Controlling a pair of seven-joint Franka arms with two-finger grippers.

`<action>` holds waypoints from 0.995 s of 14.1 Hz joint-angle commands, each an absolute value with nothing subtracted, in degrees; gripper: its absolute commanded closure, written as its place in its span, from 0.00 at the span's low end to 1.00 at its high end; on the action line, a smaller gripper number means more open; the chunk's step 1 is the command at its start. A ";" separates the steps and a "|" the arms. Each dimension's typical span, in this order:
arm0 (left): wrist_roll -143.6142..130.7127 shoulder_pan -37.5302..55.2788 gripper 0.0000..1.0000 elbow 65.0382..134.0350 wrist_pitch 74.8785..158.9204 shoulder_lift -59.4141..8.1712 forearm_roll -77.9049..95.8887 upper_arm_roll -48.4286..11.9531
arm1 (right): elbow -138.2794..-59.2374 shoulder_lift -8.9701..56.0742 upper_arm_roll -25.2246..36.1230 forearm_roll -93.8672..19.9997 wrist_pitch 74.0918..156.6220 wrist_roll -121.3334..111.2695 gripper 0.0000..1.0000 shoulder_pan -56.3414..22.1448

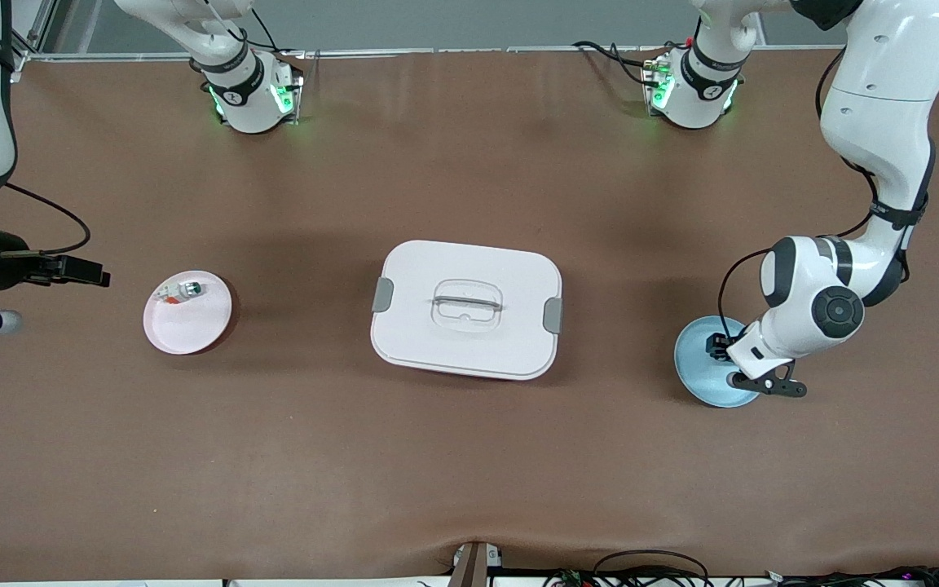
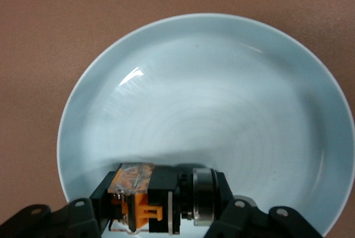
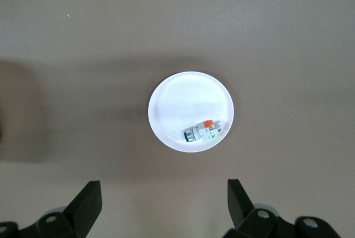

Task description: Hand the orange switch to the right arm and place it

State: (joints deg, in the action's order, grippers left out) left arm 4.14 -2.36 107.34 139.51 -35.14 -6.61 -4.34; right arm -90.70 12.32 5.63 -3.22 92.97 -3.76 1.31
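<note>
Down in the pale blue plate [image 1: 698, 379] at the left arm's end of the table, the left gripper [image 2: 169, 216] has its fingers [image 2: 83, 216] closed on the orange switch [image 2: 161, 202] — a small black blocky part with orange markings and a silvery ring at one end, sitting low in the dish between the black pads. The plate's glazed bowl spreads out just ahead of the gripper, bare and glossy.

Well apart, near the right arm's end, the right gripper [image 3: 163, 202] waits in the air with its fingers spread wide and nothing between them. Below and ahead of it lies a pink plate [image 1: 200, 334] holding a small whitish-green piece with an orange tip [image 3: 204, 131].

Between the two grippers, on the brown matte table covering [image 1: 469, 456], rests a white lidded box [image 1: 466, 308] with grey side clasps and a clear handle. Cables trail along the table edge nearest the front camera; both arm bases glow green.
</note>
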 commanded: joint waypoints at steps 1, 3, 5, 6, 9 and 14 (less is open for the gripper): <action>3.60 -2.37 0.66 106.52 140.10 -35.68 -6.77 -4.39 | -90.61 12.13 5.63 -3.52 92.99 1.04 0.00 -0.08; 3.86 -2.72 0.66 106.61 140.01 -35.16 -6.68 -4.48 | -90.79 12.04 5.62 -3.52 92.64 1.14 0.00 -0.70; 4.22 -2.99 0.66 106.61 139.31 -33.93 -6.68 -4.40 | -90.70 11.69 5.71 -2.99 92.29 2.63 0.00 -3.50; 4.04 -2.99 0.66 106.70 139.13 -33.32 -6.59 -4.48 | -90.62 11.69 5.63 -2.55 92.20 5.07 0.00 -4.12; 4.13 -3.25 0.66 106.79 135.02 -29.28 -6.50 -4.48 | -90.70 11.86 5.62 -1.76 92.29 5.81 0.00 -5.54; 0.89 -4.13 0.66 105.21 124.12 -20.23 -0.01 -4.31 | -90.26 11.78 5.89 -2.02 91.40 3.52 0.00 -5.10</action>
State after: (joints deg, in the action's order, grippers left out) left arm 2.69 -3.38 105.08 127.68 -24.71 -2.38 -4.24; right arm -90.65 12.27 5.75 -2.42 92.28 4.61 -5.62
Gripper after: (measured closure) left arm 0.278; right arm 0.000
